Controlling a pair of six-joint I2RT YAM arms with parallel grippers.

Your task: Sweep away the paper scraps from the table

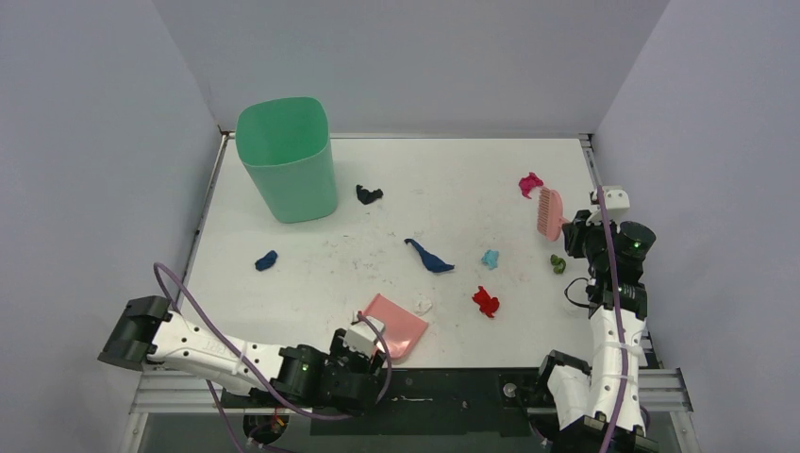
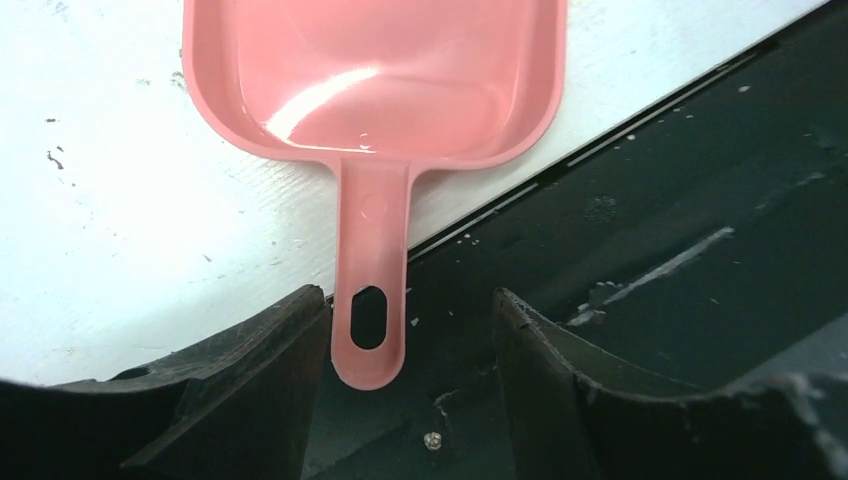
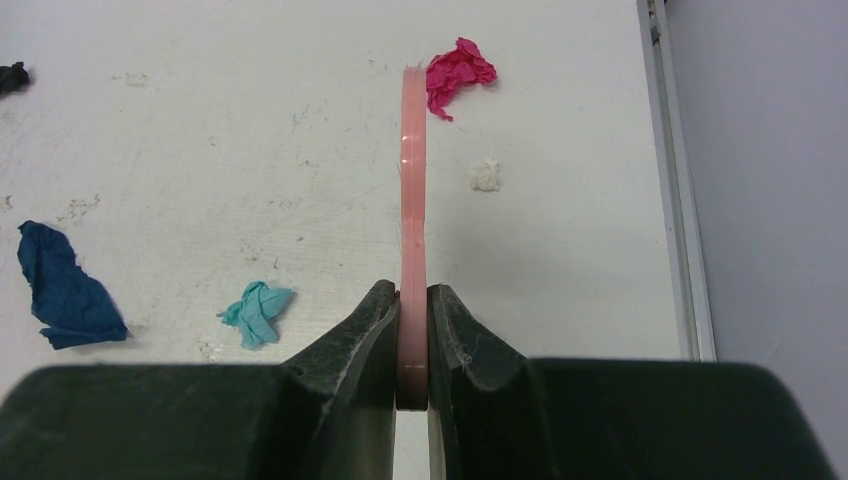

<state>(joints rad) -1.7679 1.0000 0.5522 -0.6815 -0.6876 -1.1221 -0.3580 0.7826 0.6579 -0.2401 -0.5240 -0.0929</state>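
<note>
Paper scraps lie scattered on the white table: black, magenta, two dark blue, light blue, green, red and white. My right gripper is shut on the pink brush near the right edge. In the right wrist view the brush stands edge-on between the closed fingers, beside the magenta scrap. My left gripper is open around the handle of the pink dustpan at the front edge.
A tall green bin stands at the back left. The dustpan lies at the table's near edge, with its handle over the dark base plate. Grey walls close in the table. A metal rail runs along the right edge.
</note>
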